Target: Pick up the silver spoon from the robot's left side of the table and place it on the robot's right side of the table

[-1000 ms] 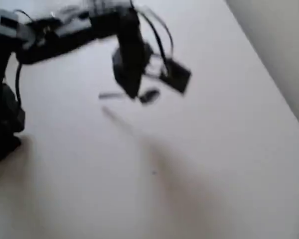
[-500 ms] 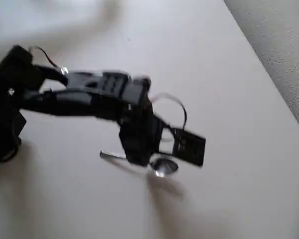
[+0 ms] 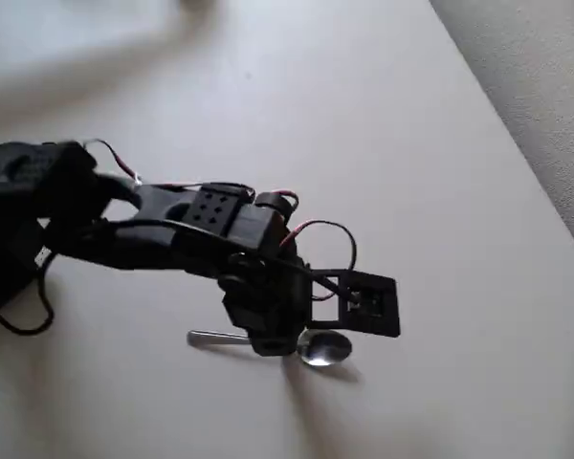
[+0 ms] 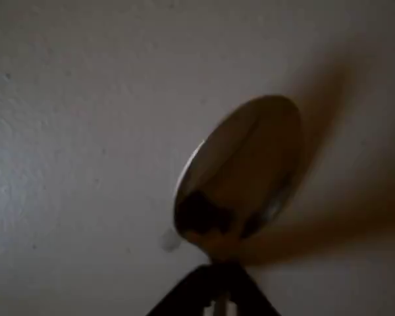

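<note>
In the overhead view the silver spoon lies crosswise in my black gripper, its bowl sticking out to the right and its slim handle to the left. The gripper is shut on the spoon's neck, low over the white table. The wrist view shows the shiny oval bowl just beyond the dark fingertips, which close on the spoon's neck; its shadow falls on the table to the right. Whether the spoon touches the table I cannot tell.
The table's straight edge runs diagonally at the upper right of the overhead view, with grey speckled floor beyond it. The arm's base stands at the left. A black camera mount juts out beside the gripper.
The arm has swung from the upper part of the overhead picture down to the lower middle, carrying the spoon, and has sunk closer to the table.
</note>
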`<action>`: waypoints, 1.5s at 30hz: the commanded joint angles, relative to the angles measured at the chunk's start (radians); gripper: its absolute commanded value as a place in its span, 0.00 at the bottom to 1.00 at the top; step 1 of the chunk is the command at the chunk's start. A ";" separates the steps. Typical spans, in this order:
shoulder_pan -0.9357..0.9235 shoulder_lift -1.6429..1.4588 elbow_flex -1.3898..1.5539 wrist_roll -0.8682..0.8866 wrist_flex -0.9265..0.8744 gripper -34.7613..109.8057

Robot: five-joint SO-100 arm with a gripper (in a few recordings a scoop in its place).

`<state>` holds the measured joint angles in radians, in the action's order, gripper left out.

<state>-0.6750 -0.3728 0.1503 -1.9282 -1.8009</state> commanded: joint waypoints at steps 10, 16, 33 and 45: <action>-0.012 0.048 -0.035 0.072 -0.049 0.51; -0.020 0.020 -0.035 0.061 -0.049 0.54; 0.097 -0.512 -0.029 0.218 -0.051 0.54; 0.509 -1.104 0.166 1.582 -0.052 0.54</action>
<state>-0.2945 -1.1597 0.1595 -1.1014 -1.8530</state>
